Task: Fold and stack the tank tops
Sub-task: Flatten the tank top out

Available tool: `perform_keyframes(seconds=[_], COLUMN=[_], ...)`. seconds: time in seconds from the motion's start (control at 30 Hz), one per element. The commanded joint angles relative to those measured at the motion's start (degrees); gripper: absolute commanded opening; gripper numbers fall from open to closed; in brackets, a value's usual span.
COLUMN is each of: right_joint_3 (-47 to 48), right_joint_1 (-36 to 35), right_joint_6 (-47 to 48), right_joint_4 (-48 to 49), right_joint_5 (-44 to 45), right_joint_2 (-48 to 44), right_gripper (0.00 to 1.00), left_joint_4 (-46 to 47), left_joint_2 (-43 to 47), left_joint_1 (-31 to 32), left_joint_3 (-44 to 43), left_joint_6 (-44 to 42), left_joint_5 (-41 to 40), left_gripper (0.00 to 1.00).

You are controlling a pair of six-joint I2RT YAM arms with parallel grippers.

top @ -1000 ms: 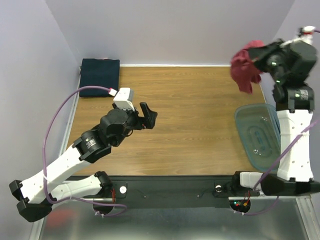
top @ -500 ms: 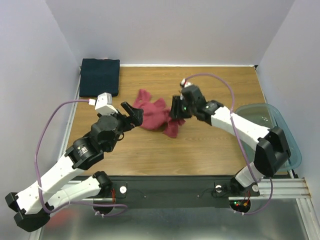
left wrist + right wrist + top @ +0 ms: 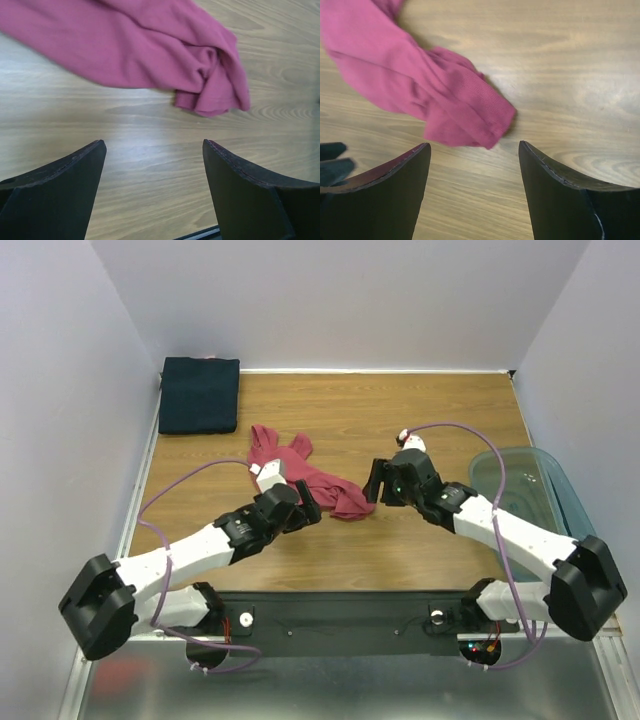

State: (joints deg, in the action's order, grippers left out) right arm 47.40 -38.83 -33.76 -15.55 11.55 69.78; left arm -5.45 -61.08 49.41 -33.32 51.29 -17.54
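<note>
On the table (image 3: 430, 410), centre-left, the rose-red tank top (image 3: 300, 472) now lies crumpled; a second ago the right pincer (image 3: 376, 485) held it aloft. We note right pincer and left pincer (image 3: 308, 508) both spread, empty, flanking it. The navy tank top (image 3: 200, 394) waits folded in the far-left corner. Flattening looks next.

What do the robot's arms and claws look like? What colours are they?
The left arm and right arm have smooth white shells with chunky black joints. A thin purple cable loops out from each wrist. The left claw and right claw are black, each with two broad, wedge-shaped fingers that narrow to a tip. No writing shows on them.
</note>
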Motion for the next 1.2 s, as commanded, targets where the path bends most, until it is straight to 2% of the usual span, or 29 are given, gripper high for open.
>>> perform_keyframes(seconds=[0.0, 0.07, 0.2, 0.23, 0.33, 0.53, 0.77, 1.0, 1.17], right_joint_3=[-3.4, -4.7, -4.7, -4.7, -4.5, -4.1, -4.2, -3.3, -2.7], right_joint_1=[-0.2, -0.2, -0.2, -0.2, -0.3, -0.3, -0.2, -0.3, -0.2], right_joint_6=[-2.0, -1.8, -0.4, -0.3, -0.3, -0.3, -0.8, -0.4, -0.8], right_joint_4=[4.9, 7.8, 11.7, 12.3, 13.5, 14.2, 14.5, 14.5, 14.7], right_joint_5=[1.6, 1.9, 0.0, -0.3, -0.2, -0.9, -1.3, -0.4, -0.1], right_joint_2=[2.7, 3.6, 7.5, 9.3, 11.3, 12.9, 14.7, 16.1, 18.3], right_gripper=[0.76, 0.74, 0.65, 0.60, 0.55, 0.54, 0.43, 0.34, 0.17], left_joint_4=[12.3, 12.7, 14.8, 15.3, 15.8, 15.7, 15.9, 16.0, 16.3], left_joint_2=[-4.3, -8.2, -12.1, -13.2, -15.0, -20.0, -25.1, -28.4, -30.0], left_joint_1=[0.3, 0.5, 0.6, 0.6, 0.6, -1.1, -6.0, -7.9, -9.1], left_joint_3=[-3.3, -5.0, -5.0, -4.8, -5.2, -7.0, -9.0, -10.6, -10.9], left_joint_6=[-0.6, -1.2, -0.8, -0.7, -0.5, -0.4, -1.7, -3.3, -3.6], left_joint_5=[4.4, 4.4, 5.0, 4.6, 2.6, 1.7, 1.5, 1.9, 1.8], left_gripper=[0.87, 0.86, 0.84, 0.84, 0.84, 0.83, 0.79, 0.68, 0.52])
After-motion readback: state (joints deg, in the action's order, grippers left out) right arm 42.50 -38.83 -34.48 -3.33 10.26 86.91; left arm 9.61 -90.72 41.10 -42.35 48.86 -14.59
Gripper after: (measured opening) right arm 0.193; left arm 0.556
